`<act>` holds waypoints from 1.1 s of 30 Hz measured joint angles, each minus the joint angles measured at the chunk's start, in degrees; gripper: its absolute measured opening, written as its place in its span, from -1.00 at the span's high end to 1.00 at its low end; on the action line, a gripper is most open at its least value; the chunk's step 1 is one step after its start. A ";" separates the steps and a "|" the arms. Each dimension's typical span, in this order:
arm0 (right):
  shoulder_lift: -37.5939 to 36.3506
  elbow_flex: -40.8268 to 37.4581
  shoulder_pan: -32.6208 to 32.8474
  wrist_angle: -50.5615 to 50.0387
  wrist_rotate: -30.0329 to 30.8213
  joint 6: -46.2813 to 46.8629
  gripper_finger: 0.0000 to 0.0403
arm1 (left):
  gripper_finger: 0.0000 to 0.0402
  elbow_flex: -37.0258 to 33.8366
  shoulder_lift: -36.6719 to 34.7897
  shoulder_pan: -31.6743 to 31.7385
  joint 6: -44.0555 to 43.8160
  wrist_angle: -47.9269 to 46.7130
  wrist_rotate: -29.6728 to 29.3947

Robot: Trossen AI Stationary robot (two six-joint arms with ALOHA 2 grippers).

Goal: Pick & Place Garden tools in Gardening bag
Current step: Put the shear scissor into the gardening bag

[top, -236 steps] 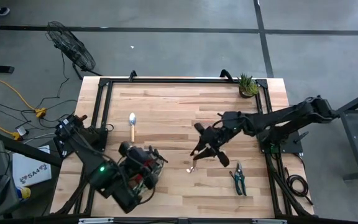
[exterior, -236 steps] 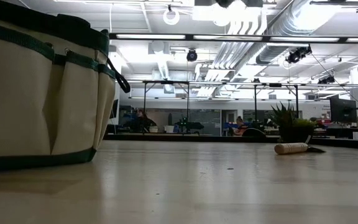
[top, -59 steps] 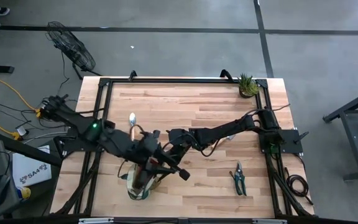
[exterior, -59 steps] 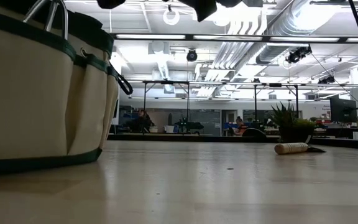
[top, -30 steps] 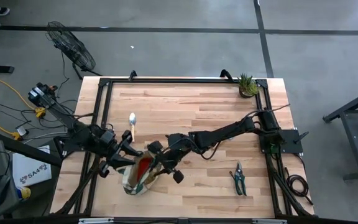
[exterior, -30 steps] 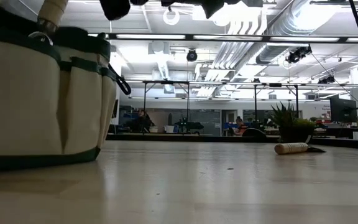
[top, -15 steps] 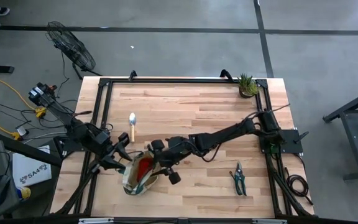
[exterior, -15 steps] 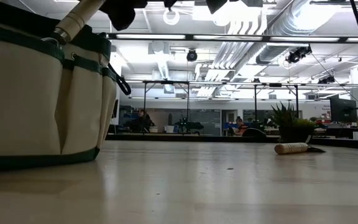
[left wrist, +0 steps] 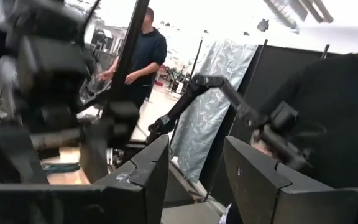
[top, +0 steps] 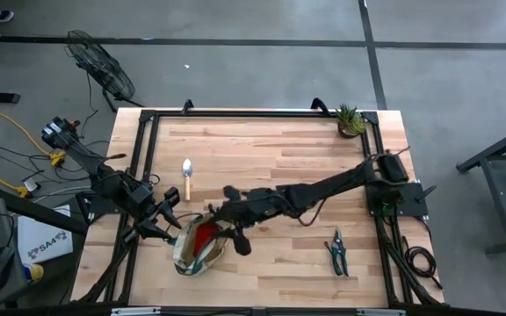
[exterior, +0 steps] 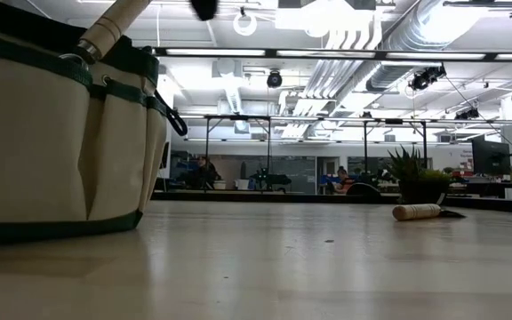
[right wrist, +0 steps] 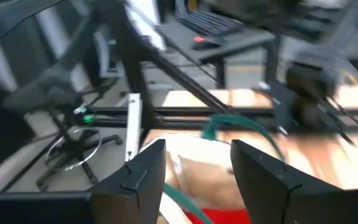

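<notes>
Beige bag (top: pixel 196 253): no readable writing | right hand (top: pixel 220 216) released | left hand (top: pixel 167 221) part open

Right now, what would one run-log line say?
right hand: open over bag | wooden-handled tool: in bag | left hand: at bag | pruners: on table

right claw (top: pixel 220 213) opened | tool (exterior: pixel 112 27) now in bag (top: pixel 183 254)

Robotics lab, exposed ceiling ducts (exterior: pixel 363 53), desks, floor fan (top: pixel 99 66), cables
</notes>
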 joint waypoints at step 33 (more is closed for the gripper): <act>-4.56 -5.44 4.87 -11.18 12.59 19.51 0.99 | 0.24 -25.12 -16.68 0.02 0.01 22.09 -1.11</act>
